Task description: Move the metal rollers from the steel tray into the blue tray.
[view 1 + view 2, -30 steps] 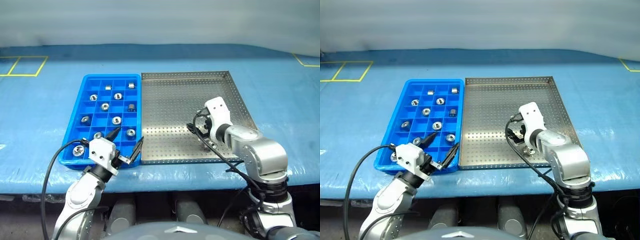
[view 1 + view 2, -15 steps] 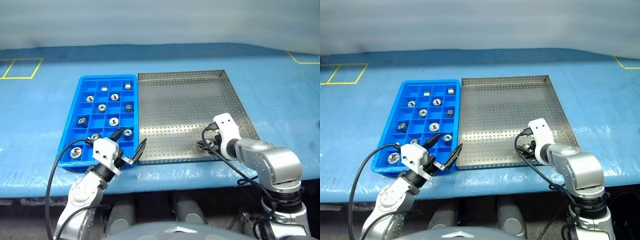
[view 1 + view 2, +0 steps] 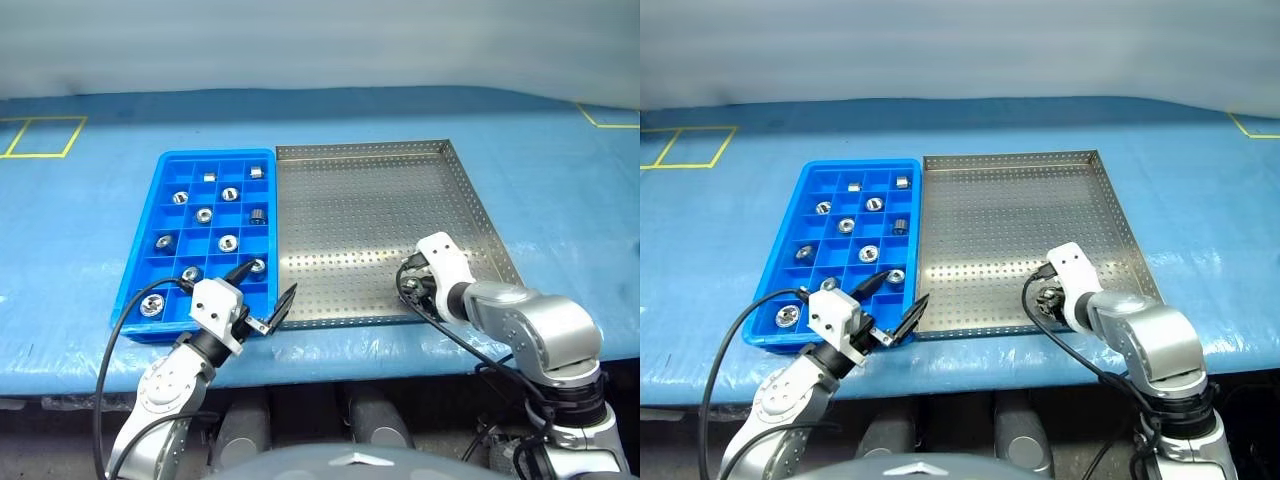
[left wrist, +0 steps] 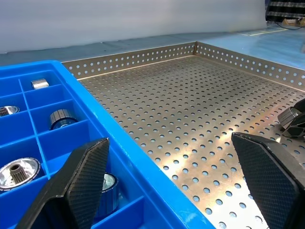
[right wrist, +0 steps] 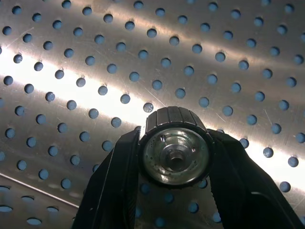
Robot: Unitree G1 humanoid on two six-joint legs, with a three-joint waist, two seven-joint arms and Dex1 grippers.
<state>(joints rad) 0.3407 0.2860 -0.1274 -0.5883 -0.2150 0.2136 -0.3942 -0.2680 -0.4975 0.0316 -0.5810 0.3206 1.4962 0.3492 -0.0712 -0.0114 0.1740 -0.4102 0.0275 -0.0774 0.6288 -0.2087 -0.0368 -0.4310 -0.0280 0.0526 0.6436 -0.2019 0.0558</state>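
The steel tray (image 3: pixel 350 200) lies at the table's middle, with the blue tray (image 3: pixel 139 255) against its left side. Several metal rollers, one of them (image 3: pixel 228 242), sit in the blue tray's compartments. My right gripper (image 3: pixel 412 286) points down at the steel tray's near right part. The right wrist view shows it (image 5: pixel 174 141) shut on a metal roller (image 5: pixel 175 153), just over the perforated floor. My left gripper (image 3: pixel 264 294) hangs open over the blue tray's near right corner with nothing between its fingers (image 4: pixel 78 183). The left wrist view also catches the right gripper (image 4: pixel 291 121).
The trays rest on a light-blue table sheet (image 3: pixel 560 170), close to its front edge (image 3: pixel 330 350). Yellow tape marks (image 3: pixel 40 135) lie at the far left and far right. Black cables (image 3: pixel 110 340) loop from both wrists.
My right gripper has sunk toward the steel tray's near right part and shut on a roller. The left gripper has stayed open in the same place. The camera has shifted slightly.
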